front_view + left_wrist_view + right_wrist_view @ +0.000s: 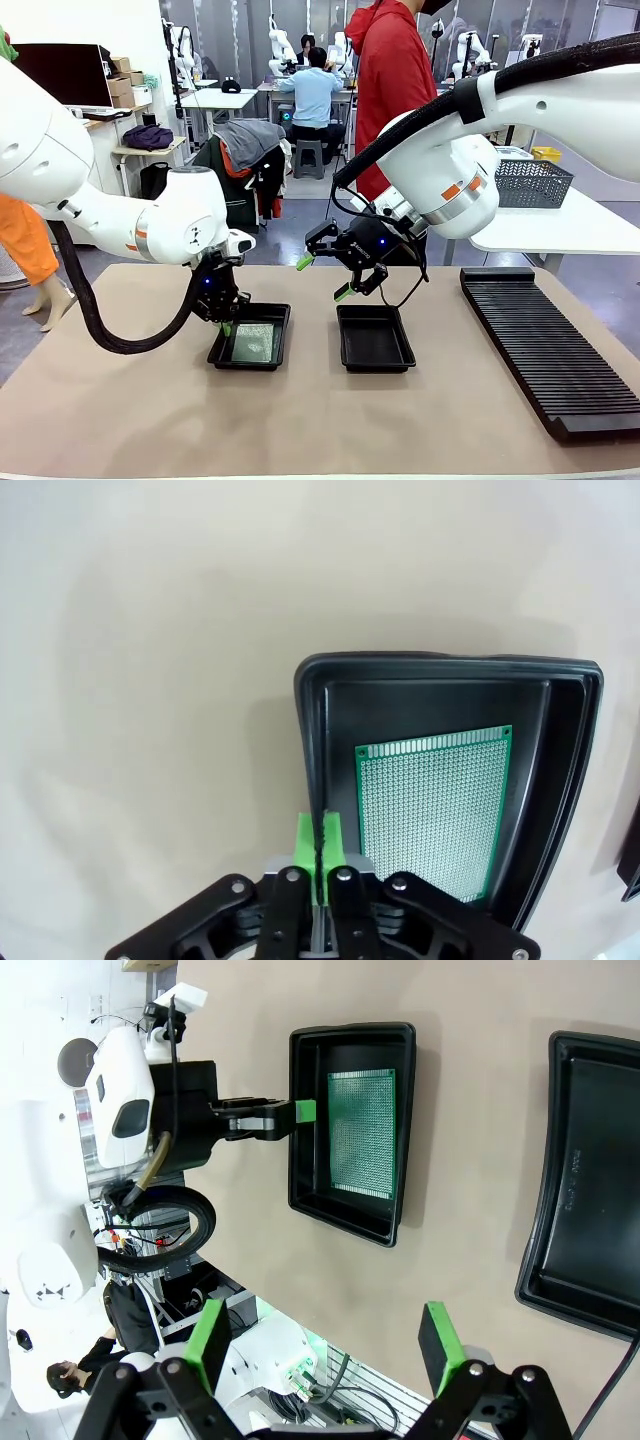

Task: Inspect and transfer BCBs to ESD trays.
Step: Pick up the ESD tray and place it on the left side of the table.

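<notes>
Left gripper (pixel 320 830): jaws shut, seemingly pinching the left tray (pixel 310 695) by its rim; board (pixel 432 810) flat inside. Right gripper (pixel 324 277): wide open, empty, above the bare right tray (pixel 376 367). Step, likely: first board trayed. Next: keep hold of the rim, drag the tray left

BCB (pixel 432 810): green, fine dotted grid
left ESD tray (pixel 246 365): plain black
right ESD tray (pixel 375 340): plain black
table (pixel 120 400): tan
far-right rack (pixel 545 350): black, ribbed
right gripper (pixel 322 1312) pads (pixel 437 1335): green

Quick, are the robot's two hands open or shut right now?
Left gripper: shut at the rim of the tray with the board; grip unclear.
Right gripper: open, holding nothing.
</notes>
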`<state>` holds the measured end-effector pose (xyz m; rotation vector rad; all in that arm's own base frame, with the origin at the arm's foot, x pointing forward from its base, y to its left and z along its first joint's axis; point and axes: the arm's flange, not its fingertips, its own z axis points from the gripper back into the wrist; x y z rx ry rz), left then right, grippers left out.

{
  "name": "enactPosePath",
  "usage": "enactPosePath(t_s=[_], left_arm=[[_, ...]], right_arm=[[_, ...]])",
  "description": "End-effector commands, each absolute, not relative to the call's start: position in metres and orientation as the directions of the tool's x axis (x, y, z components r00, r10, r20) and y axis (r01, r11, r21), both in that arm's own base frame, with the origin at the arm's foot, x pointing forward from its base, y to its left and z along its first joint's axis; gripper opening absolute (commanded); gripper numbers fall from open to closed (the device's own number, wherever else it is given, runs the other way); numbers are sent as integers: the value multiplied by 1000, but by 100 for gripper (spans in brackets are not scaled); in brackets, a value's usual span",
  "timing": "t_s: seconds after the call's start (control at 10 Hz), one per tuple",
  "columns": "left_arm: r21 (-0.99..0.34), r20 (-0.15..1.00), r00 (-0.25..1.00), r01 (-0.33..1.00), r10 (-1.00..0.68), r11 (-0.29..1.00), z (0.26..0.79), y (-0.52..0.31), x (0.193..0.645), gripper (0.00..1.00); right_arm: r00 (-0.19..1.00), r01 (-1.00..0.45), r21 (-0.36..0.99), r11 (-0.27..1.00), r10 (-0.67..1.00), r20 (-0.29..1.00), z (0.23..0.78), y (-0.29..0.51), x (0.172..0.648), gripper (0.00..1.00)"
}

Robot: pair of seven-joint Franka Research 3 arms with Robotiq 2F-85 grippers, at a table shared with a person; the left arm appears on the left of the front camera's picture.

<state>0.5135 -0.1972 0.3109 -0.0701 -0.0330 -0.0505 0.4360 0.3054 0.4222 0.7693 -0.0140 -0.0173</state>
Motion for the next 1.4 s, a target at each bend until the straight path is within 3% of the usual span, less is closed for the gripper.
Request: enactPosePath(t_s=[0.0,0.9,1.3], left_arm=[[-176,39,997,66,-60,982,310,-170,505,3],[-401,101,992,109,-75,910,318,-83,497,3],[-417,80,996,72,-42,906,324,-11,489,3]], right_arm=[[1000,14,691,722,-22,2,422,308,438,100],[1000,14,691,722,-22,2,422,308,438,100],[1000,14,691,722,-22,2,422,308,438,100]])
